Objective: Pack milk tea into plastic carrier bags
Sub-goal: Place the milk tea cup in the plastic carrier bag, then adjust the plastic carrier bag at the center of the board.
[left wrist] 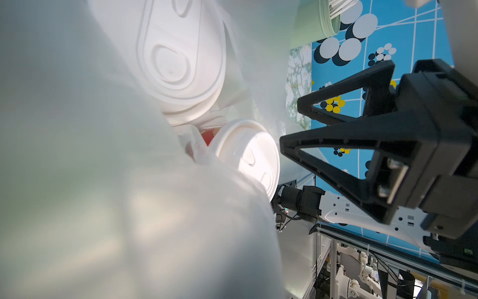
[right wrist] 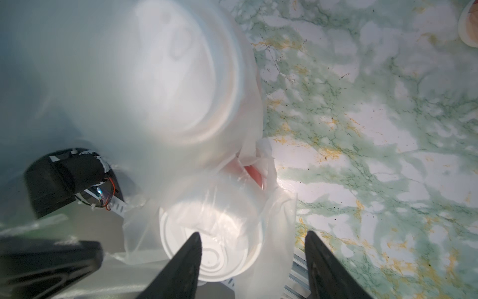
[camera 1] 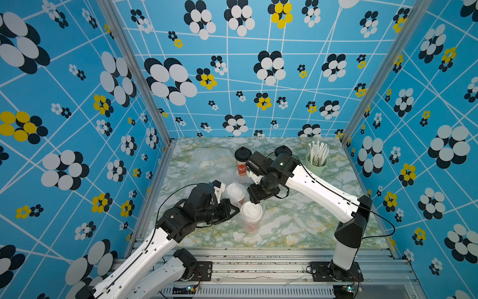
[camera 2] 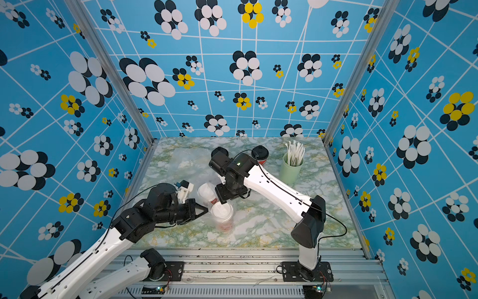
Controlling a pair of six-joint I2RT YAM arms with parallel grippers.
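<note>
My left end effector [camera 2: 207, 208] is closed to a point. Its tip is against the clear plastic bag [right wrist: 280, 205], just left of the nearer white-lidded cup [camera 1: 251, 211]. I cannot tell whether any film is pinched in it. My right end effector [right wrist: 253, 240] is spread wide with nothing in it, pointing down just above that same cup.

That cup stands on the worktop [camera 1: 297, 227] inside the bag, with film lying over its lid. The other white-lidded cup [camera 1: 234, 192] stands just beyond it and a little left, also under film.

Farther beyond that nearer cup is a black-lidded cup [camera 1: 242, 155]. A second black-lidded cup [camera 2: 260, 152] is beyond and to the right, partly hidden by my right arm. A flat bag [camera 1: 207, 160] lies on the worktop beyond and to the left. Farthest to the right, a green cup [camera 1: 316, 165] holds white straws [camera 1: 319, 152].
</note>
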